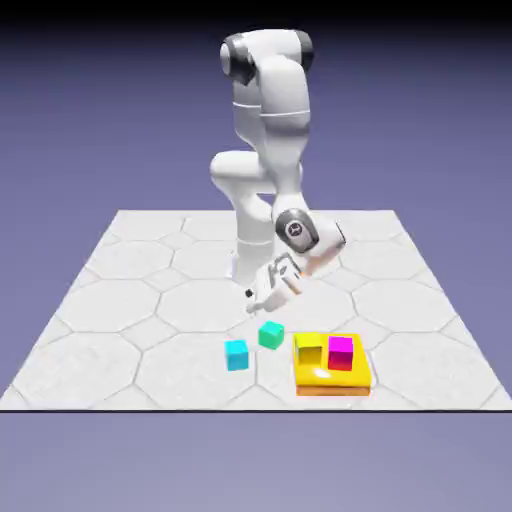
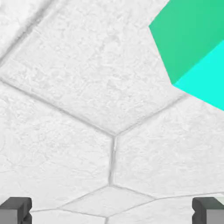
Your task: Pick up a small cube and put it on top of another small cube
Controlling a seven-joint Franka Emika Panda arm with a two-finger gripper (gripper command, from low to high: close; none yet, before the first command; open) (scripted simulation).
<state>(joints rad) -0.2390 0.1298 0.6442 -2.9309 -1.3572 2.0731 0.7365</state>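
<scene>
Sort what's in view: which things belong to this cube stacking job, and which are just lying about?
For the job:
- green cube
- magenta cube
- open pincer

Just lying about:
- cyan cube
- yellow cube
- yellow slab

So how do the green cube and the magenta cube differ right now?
The green cube sits directly on the white tabletop, while the magenta cube is up on the yellow block. The green cube is turned cornerwise in the exterior view; the magenta cube shows a face nearly square-on. Both are small, plain cubes.
</scene>
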